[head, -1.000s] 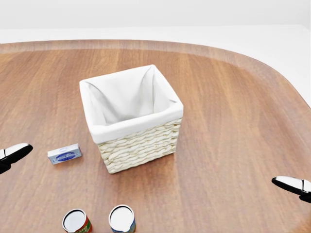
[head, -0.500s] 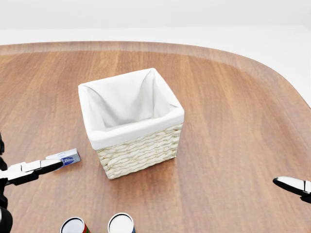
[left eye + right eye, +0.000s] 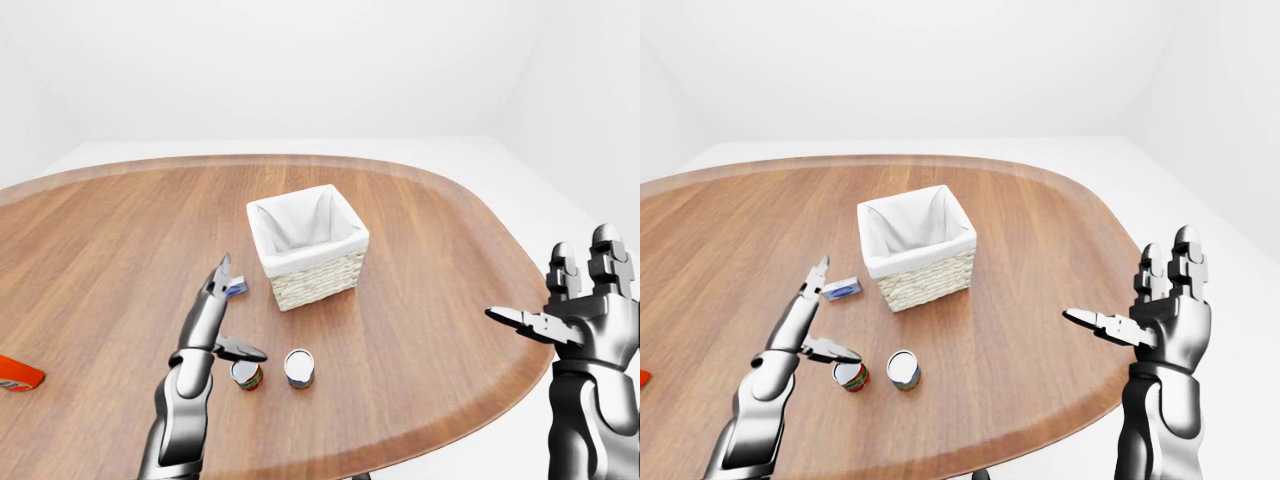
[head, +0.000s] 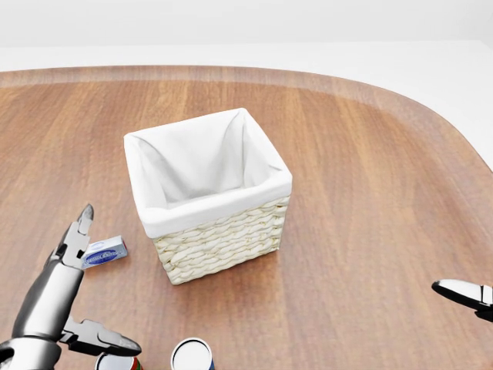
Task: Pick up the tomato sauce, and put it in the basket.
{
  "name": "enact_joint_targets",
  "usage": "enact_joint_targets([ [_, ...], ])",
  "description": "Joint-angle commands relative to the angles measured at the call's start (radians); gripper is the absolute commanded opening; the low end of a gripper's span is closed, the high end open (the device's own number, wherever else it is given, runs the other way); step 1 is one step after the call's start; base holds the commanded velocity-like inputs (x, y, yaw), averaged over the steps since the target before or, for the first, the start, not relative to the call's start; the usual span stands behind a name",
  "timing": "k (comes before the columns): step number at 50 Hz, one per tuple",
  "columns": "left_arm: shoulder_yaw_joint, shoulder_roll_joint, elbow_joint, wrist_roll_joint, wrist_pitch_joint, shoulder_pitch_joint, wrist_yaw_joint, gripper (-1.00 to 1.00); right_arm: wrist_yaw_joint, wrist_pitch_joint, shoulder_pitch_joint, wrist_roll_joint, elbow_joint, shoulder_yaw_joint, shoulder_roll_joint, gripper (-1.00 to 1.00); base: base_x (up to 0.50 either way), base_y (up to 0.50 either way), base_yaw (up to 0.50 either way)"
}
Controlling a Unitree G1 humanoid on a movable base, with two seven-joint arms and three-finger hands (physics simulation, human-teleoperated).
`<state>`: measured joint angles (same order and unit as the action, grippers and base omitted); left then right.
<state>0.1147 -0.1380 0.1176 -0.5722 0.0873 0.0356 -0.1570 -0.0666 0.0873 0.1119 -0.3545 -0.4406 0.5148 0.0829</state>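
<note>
Left-eye view: the left robot hand (image 3: 225, 320) hovers fingers-spread and empty above the tomato sauce (image 3: 247, 375) — approach stage. Next, close around it, then lift toward the basket (image 3: 307, 247); the right robot hand (image 3: 570, 310) waits open.

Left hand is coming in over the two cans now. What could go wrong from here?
1. The red-labelled can and the blue-labelled can stand close together; the open left hand, thumb over the red one, may knock either over or close on the wrong can.
2. The small blue box lies under the extended fingertip and could get pushed.
3. The basket is upright and light-looking; a low carry might clip its rim and shift it.
</note>
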Motion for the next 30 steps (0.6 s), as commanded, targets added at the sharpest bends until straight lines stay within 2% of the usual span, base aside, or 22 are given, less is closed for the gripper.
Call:
enact_joint_targets([
  [1,-0.019,0.007,-0.064,-0.17,0.0,0.028,-0.053,1.0,0.0,0.0,-0.003,0.0,0.009,-0.004,0.002,1.0,0.0,0.0,0.0],
  [3,-0.025,-0.002,-0.101,-0.213,0.0,0.025,-0.03,1.0,0.0,0.0,-0.002,0.002,0.007,-0.005,0.002,1.0,0.0,0.0,0.0],
  [12,-0.033,-0.013,-0.209,-0.295,0.0,0.018,0.019,1.0,-0.002,0.0,0.0,-0.003,0.006,0.0,0.002,1.0,0.0,0.0,0.0],
  [18,-0.041,-0.015,-0.265,-0.306,0.0,0.011,0.033,1.0,-0.003,0.0,-0.001,-0.001,0.013,-0.001,0.002,1.0,0.0,0.0,0.0],
  [27,-0.07,-0.028,-0.435,-0.327,0.0,-0.039,0.125,1.0,-0.002,0.0,-0.002,-0.001,0.016,-0.003,0.002,1.0,0.0,0.0,0.0],
  [30,-0.077,-0.023,-0.442,-0.306,0.0,-0.041,0.115,1.0,-0.002,0.0,0.0,0.0,0.011,-0.004,0.001,1.0,0.0,0.0,0.0],
])
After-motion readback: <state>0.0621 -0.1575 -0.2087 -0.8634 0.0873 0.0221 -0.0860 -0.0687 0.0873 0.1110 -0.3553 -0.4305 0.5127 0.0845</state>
